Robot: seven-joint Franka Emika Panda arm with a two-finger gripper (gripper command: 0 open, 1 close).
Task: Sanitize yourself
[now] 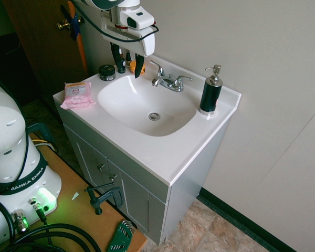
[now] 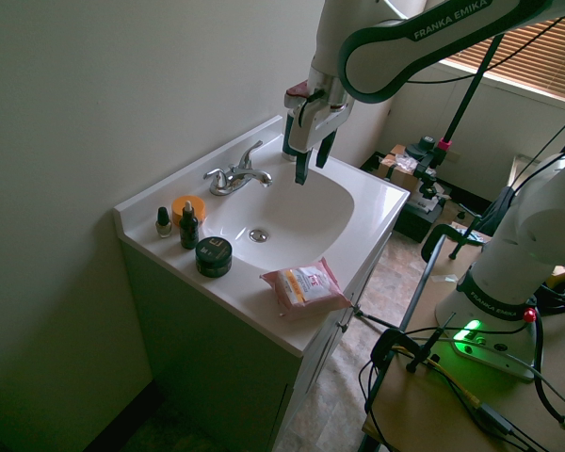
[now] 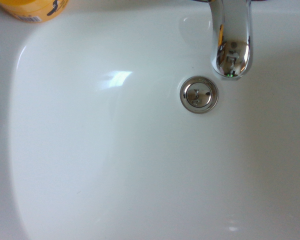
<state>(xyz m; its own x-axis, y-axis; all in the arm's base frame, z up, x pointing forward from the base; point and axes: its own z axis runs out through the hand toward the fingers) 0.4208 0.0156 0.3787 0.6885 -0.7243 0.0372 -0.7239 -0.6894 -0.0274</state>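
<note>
Vanity table (image 1: 163, 157) carries everything: white sink basin (image 1: 126, 113), chrome faucet (image 1: 168, 81), black soap dispenser (image 1: 210, 94) at the far corner, pink wipes pack (image 1: 76, 94), and small jars and bottles by the wall. We log the arm's pincer (image 1: 127, 65) hanging above the basin's open bowl in front of the faucet, pointing straight down, fingers apart and holding nothing. Wrist view looks down on the drain (image 3: 199, 94) and spout. Our judgement: the step has not begun; the dispenser stands well apart from the pincer. Risks: a sideways sweep could clip the faucet handles, or a crooked press could topple the tall dispenser off the corner.
</note>
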